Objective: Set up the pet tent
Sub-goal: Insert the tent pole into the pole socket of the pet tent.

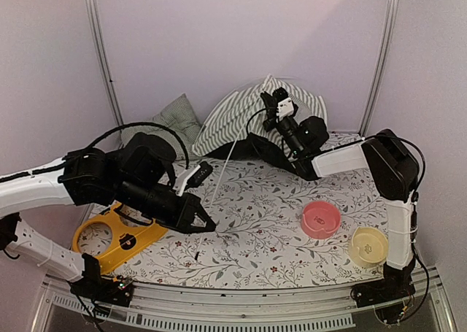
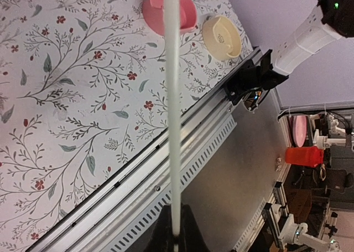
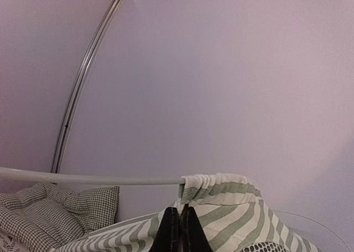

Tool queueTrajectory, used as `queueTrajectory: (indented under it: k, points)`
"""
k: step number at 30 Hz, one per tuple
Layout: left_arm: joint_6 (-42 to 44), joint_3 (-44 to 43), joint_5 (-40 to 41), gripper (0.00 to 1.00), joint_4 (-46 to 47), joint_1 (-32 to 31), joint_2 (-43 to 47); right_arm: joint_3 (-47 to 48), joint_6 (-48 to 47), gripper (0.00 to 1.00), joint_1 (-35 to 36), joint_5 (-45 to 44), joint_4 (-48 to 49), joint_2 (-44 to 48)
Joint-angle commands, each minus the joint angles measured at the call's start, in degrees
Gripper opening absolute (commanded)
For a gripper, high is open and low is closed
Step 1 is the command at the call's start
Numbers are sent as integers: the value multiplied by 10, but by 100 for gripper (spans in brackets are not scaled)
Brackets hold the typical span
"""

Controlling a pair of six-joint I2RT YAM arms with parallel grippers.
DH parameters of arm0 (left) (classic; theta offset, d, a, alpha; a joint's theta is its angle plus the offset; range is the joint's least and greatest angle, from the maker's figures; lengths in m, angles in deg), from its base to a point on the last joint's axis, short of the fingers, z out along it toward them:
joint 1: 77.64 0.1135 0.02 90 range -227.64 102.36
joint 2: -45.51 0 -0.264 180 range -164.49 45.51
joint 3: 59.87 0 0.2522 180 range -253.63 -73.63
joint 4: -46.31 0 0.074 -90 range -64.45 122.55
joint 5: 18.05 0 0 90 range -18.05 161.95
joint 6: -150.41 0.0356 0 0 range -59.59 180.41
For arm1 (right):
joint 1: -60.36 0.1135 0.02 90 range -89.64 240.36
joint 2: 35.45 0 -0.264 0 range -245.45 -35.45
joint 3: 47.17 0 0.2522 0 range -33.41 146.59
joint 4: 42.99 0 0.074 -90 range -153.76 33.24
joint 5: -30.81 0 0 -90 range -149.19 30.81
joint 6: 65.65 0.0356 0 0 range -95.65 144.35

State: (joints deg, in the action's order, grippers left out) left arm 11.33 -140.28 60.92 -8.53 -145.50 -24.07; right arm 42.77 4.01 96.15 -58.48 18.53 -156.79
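Feeding the pole (image 2: 172,124) straight works best: the left end effector (image 1: 209,225), clenched on it, should push along its line while the right end effector (image 1: 270,96) pinches the tent (image 1: 232,117), slumped at the surface's (image 1: 248,201) back.

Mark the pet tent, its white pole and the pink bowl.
pet tent (image 1: 232,117), top external view, on the striped fabric of its left slope.
white pole (image 2: 172,124), left wrist view, midway along the visible length.
pink bowl (image 1: 321,219), top external view, on its inside bottom.
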Motion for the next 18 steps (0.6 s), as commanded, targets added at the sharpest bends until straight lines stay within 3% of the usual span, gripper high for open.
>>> queueTrajectory:
  k: [1, 18]
  points:
    - [0, -34, 52, 0, 42, 25, -3, -39, 23, 1, 29, 51, 31, 31]
    - [1, -84, 123, 0, 145, 47, -66, -133, 96, 0, 83, 144, 36, 67]
